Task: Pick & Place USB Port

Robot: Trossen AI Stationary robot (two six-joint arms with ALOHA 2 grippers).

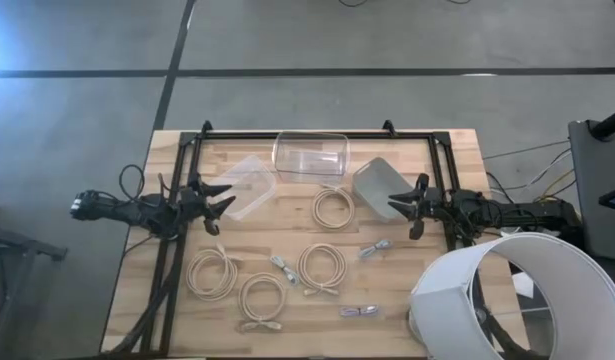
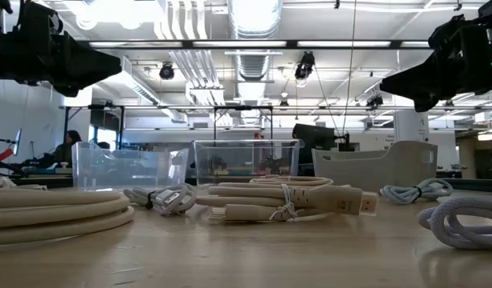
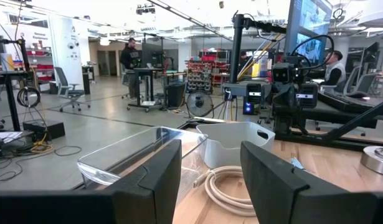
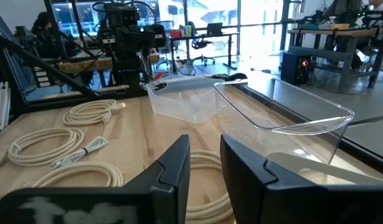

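Several coiled USB cables lie flat on the wooden table. Beige coils lie at centre (image 1: 333, 208), at near left (image 1: 213, 272), and two more (image 1: 321, 267) (image 1: 262, 298) near the middle. Small grey-white bundles (image 1: 375, 248) (image 1: 360, 312) lie toward the right. My left gripper (image 1: 225, 201) hovers open at the table's left side, beside a clear container (image 1: 245, 185). My right gripper (image 1: 407, 208) hovers open at the right, beside a grey bin (image 1: 379, 183). In the wrist views both grippers (image 3: 210, 180) (image 4: 205, 168) point toward the centre coil (image 3: 231, 186).
A large clear bin (image 1: 311, 155) stands at the far middle, between the clear container and the grey bin. A white round shade (image 1: 507, 300) overhangs the near right corner. A black frame (image 1: 317, 133) runs along the far edge and both sides. People (image 3: 130, 53) stand in the room beyond.
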